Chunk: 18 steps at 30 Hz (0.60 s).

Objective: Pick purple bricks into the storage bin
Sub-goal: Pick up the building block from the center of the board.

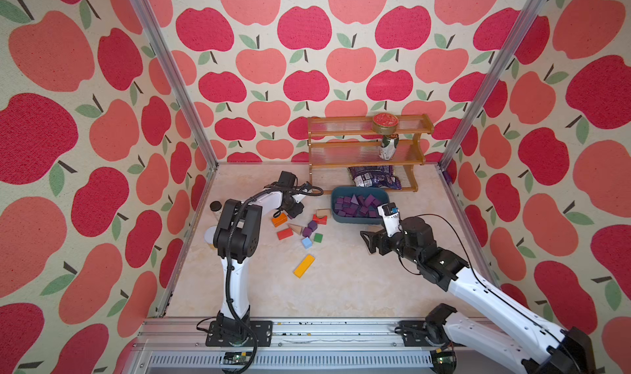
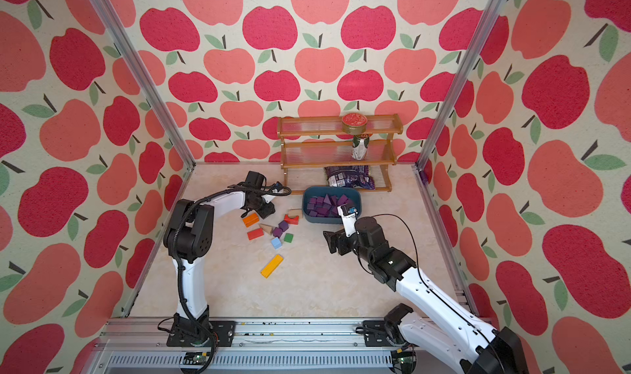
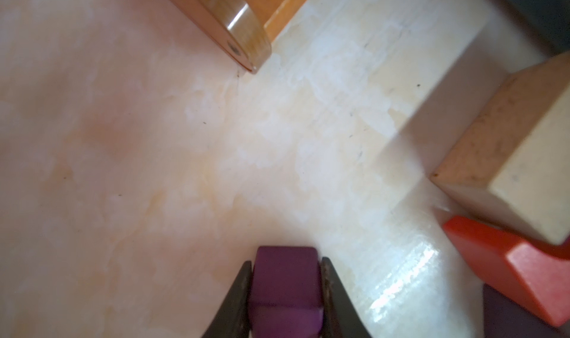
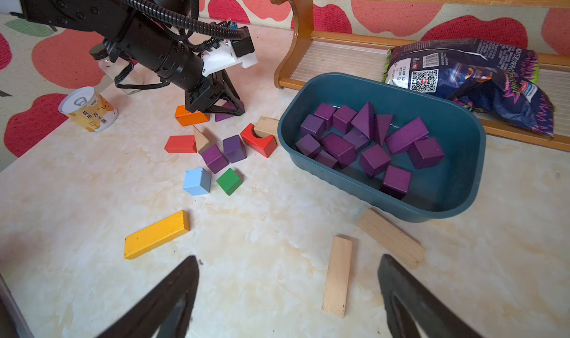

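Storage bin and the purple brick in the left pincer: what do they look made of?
Storage bin: moulded plastic by the look, dark teal, smooth with a soft sheen, rounded corners and a one-piece rim. Purple brick clamped in the left pincer: probably painted or stained wood, with a matte, even colour and softly rounded edges. No grain shows, so that is a guess.

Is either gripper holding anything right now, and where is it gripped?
The left gripper pinches one purple brick by two opposite side faces. The right gripper is open and holds nothing.
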Tool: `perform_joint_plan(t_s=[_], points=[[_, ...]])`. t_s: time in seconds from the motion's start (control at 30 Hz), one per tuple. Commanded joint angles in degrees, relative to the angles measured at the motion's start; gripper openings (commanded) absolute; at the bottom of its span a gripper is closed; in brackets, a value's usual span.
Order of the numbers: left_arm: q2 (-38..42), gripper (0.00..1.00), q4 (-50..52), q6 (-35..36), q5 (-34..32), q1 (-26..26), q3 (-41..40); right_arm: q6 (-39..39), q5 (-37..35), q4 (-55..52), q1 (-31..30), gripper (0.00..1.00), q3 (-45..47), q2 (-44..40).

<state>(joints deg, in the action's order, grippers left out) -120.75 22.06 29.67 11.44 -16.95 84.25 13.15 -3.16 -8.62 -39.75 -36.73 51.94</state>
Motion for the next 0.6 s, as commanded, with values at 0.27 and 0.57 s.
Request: perform_joint_plan(t_s=[0.27,0.57], points=[[3.3,0.22,2.5,-3.0,-0.8,-0.5,-1.0,1.2,-2.4,-1.9,0.2,0.94,1.6,-2.2],[5.6,0.22,4.9,-8.0,-0.5,-4.8,3.9,1.4,-2.7,-0.4,0.1,0.99,3.0,-4.3]])
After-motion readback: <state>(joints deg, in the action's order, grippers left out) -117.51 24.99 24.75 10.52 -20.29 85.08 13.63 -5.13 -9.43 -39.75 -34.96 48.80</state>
